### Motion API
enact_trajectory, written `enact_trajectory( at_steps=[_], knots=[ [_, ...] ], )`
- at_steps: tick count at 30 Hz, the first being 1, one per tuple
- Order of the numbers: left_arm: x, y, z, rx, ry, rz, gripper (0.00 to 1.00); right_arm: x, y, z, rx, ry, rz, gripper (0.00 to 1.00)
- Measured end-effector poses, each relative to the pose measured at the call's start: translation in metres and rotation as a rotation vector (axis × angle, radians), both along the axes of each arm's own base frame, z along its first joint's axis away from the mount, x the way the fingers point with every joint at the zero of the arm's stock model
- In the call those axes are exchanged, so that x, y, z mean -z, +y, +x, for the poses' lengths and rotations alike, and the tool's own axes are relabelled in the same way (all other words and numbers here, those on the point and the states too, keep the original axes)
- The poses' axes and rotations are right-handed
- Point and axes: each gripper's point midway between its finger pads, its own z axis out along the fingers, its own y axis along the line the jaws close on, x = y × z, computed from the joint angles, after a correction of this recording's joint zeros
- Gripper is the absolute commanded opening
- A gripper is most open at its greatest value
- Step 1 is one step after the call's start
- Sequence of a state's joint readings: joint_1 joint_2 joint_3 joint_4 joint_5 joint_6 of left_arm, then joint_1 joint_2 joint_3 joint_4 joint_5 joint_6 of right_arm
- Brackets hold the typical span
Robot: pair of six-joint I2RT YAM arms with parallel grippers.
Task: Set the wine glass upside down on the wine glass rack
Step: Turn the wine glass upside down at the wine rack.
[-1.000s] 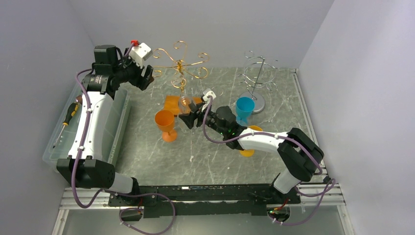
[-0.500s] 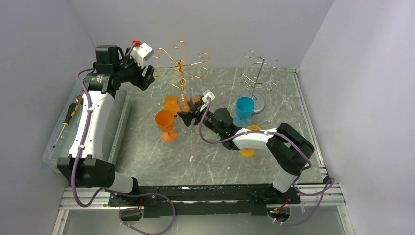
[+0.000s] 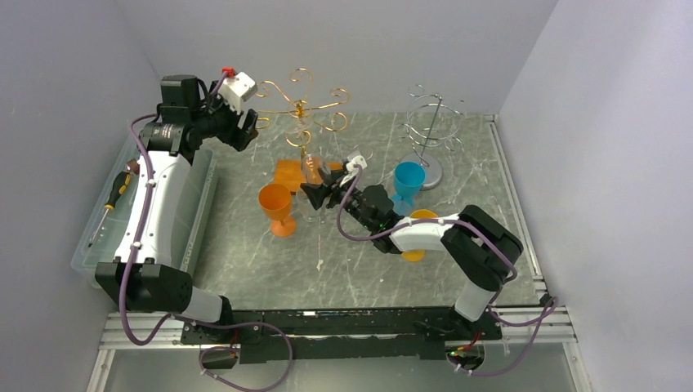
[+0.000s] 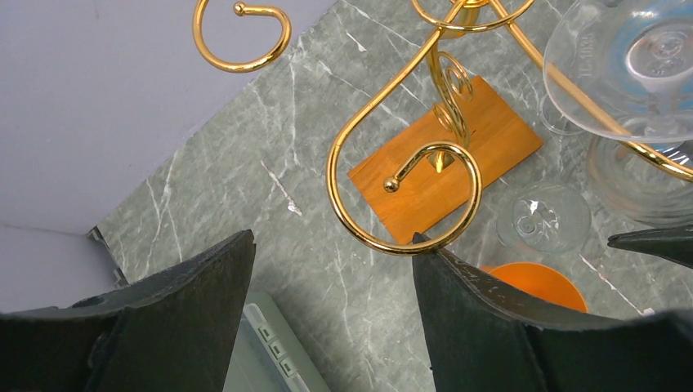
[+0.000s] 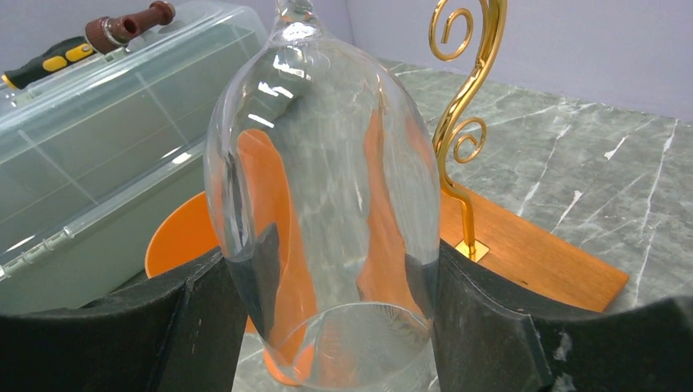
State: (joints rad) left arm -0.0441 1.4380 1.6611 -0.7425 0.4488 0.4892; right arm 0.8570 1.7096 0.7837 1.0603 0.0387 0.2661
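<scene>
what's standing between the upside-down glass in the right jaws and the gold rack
Nothing visible. The wine glass, clamped stem up between the right gripper's jaws, sits just beside the gold rack's post with open air between. The orange cup stands aside; the left gripper hovers open by another hook.

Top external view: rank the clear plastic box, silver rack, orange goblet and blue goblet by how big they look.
1. Clear plastic box: largest, though the left arm covers part of it.
2. Silver rack.
3. Orange goblet and blue goblet: they look alike, so I won't rank them.
</scene>
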Motion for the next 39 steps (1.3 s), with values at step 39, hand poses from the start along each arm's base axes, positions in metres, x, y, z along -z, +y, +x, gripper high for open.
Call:
enact_trajectory(
  at_steps=[39],
  knots=[
    [0.008, 0.000, 0.009, -0.011, 0.022, 0.017, 0.76, -0.015, 0.009, -0.005, -0.032, -0.198, 0.008, 0.00]
  ],
)
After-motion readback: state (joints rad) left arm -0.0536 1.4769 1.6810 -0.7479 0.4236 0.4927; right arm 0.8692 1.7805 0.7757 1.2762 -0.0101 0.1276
